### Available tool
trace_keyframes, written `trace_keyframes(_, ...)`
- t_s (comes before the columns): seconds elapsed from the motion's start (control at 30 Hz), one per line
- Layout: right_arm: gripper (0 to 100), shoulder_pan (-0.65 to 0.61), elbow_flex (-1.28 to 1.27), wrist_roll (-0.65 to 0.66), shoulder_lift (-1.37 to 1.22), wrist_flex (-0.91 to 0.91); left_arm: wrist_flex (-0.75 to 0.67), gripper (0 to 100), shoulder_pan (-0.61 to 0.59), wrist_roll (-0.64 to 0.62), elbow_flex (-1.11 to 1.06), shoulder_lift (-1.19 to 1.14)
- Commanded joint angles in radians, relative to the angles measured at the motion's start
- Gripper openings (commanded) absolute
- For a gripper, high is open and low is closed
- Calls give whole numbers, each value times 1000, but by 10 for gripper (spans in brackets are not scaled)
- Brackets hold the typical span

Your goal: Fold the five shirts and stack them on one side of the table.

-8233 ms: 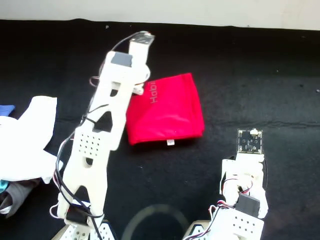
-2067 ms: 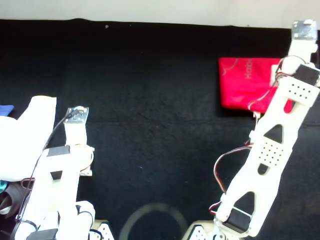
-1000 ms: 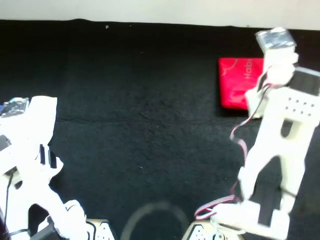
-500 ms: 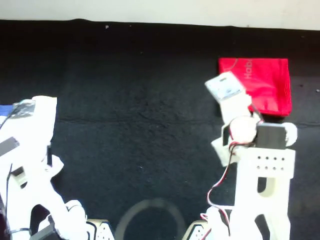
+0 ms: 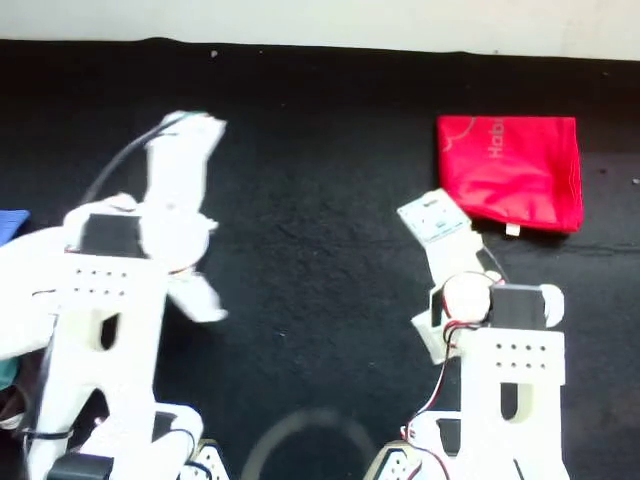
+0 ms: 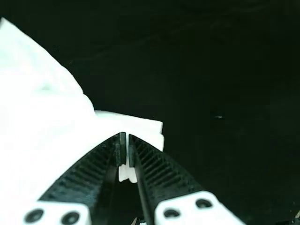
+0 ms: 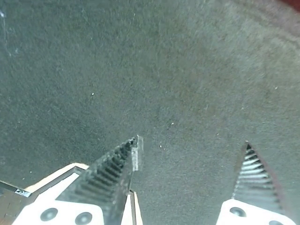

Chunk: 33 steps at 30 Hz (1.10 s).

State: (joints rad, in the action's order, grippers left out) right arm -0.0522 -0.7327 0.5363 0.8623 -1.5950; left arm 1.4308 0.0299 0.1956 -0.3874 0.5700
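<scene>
The right claw (image 7: 191, 142) hangs with its jaws wide apart over the black worktop (image 5: 320, 200), at about five o'clock in the high view. The left claw (image 6: 124, 140) is clamped on a fold of a white shirt (image 6: 47, 117), over at nine o'clock. Farthest off, at two o'clock, a folded red shirt (image 5: 510, 170) lies flat, apart from both arms.
</scene>
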Motion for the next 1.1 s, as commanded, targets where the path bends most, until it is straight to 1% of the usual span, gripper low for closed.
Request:
trace_keyframes(0.0,307,-4,-24,5,36,13,11,8,209,-14,176,7)
trace_keyframes(0.17,307,-4,-44,3,47,13,9,8,375,-12,332,7)
trace_keyframes(0.3,307,-4,-44,-84,47,39,5,9,450,-12,371,7)
trace_keyframes(0.43,307,-7,-44,-132,41,74,-2,17,463,-14,291,5)
trace_keyframes(0.6,307,-8,-44,-133,39,85,-12,144,456,-15,111,8)
trace_keyframes(0.67,307,-8,-44,-130,39,84,-12,173,456,-15,65,13)
trace_keyframes(0.73,307,-8,-50,-129,39,82,-11,174,443,-14,47,13)
trace_keyframes(0.8,307,-8,-71,-129,39,84,3,174,404,-12,47,15)
trace_keyframes(0.87,307,-8,-99,-129,41,84,55,174,344,-11,42,15)
trace_keyframes(0.93,307,-8,-122,-129,44,84,143,175,285,-11,19,5)
trace_keyframes(1.0,307,-8,-131,-129,47,84,199,178,223,-11,-48,7)
trace_keyframes(1.07,307,-8,-127,-129,47,84,209,178,156,-11,-142,7)
